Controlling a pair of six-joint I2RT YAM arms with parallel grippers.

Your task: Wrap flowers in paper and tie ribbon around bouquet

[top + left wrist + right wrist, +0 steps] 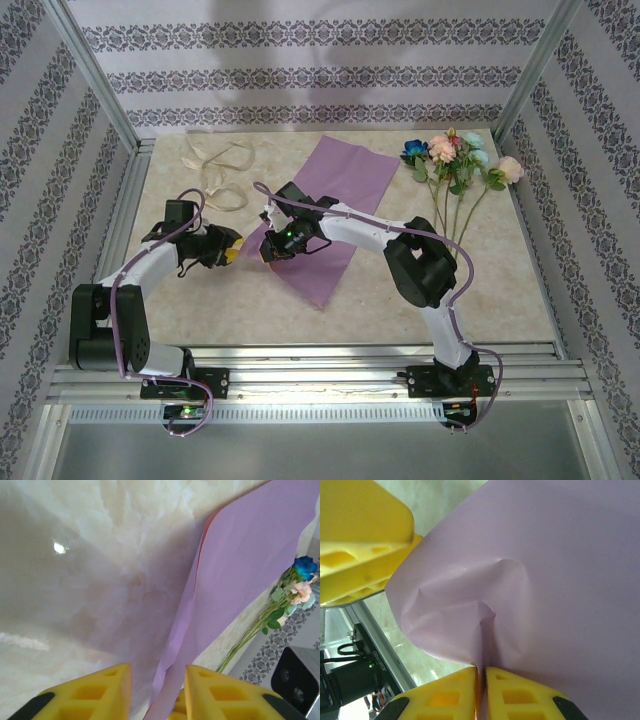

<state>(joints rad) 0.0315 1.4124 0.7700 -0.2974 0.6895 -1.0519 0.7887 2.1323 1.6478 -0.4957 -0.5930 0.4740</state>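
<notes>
Your right gripper (482, 672): fingers shut on a puckered fold at the paper's (560, 555) left edge. Your left gripper (157, 675): fingers apart, the raised paper edge running between them, not clamped.

Flowers (455, 165): beyond the paper's far right corner, apart from it, stems running back toward the near side. Ribbon (215, 170): off the paper's far left.

Your right arm is nearer the flowers; I judge it must release the paper first.
</notes>
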